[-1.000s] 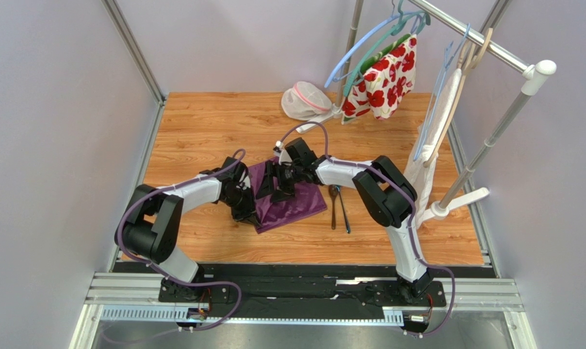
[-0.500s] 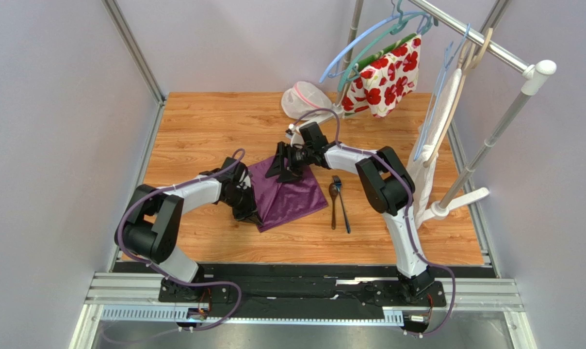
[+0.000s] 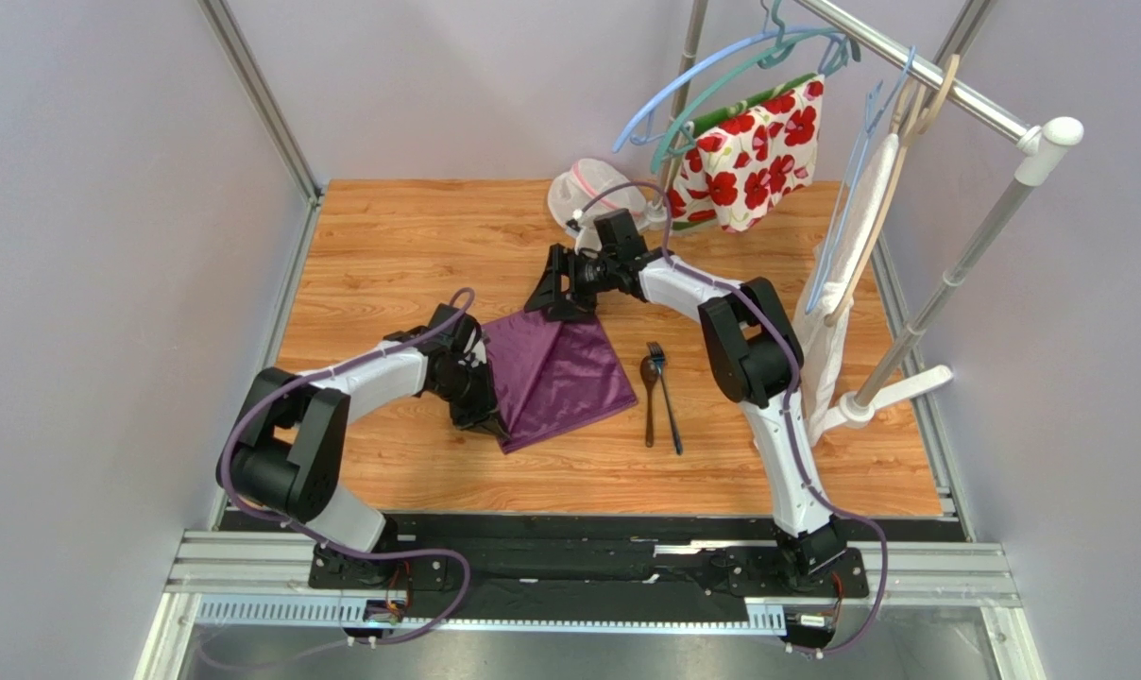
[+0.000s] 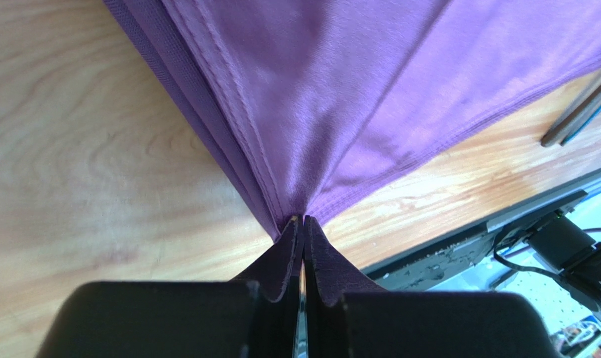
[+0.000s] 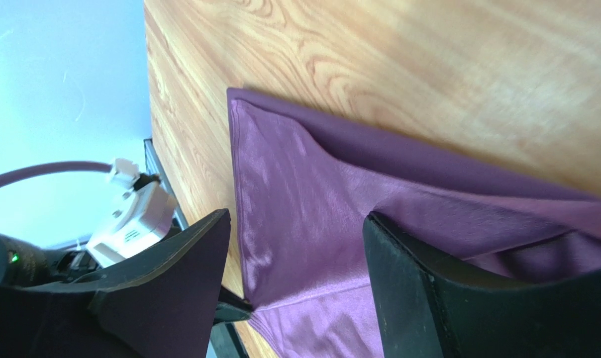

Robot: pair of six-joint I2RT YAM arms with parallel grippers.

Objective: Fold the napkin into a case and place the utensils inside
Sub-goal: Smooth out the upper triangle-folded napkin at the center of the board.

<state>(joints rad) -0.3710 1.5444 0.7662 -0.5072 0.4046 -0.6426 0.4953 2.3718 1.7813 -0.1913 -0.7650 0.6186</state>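
**Left jaws pinching napkin, right jaws open and empty**

- Napkin [image 3: 562, 376]: plum cloth lying flat near the middle of the worktop [image 3: 392, 241], turned at an angle. The left wrist view shows several stacked layers along its edge, so it is folded.
- Left gripper [image 4: 304, 221]: jaws closed tight on the napkin's near-left corner, with the cloth bunched into pleats at the tips.
- Right gripper [image 3: 551, 295]: jaws spread wide and holding nothing. It hangs over the napkin's far corner, toward the far edge of the worktop. The right wrist view shows the cloth below, between the two fingers.
- Utensils [image 3: 657, 397]: a pair lying side by side on the worktop just right of the napkin, not touching it, handles toward the near edge. One is a spoon [image 3: 649, 371].
- Far edge: a white mesh pouch [image 3: 591, 191] with pink trim. A red-flowered cloth [image 3: 754, 142] hangs on a hanger at the far-right corner.
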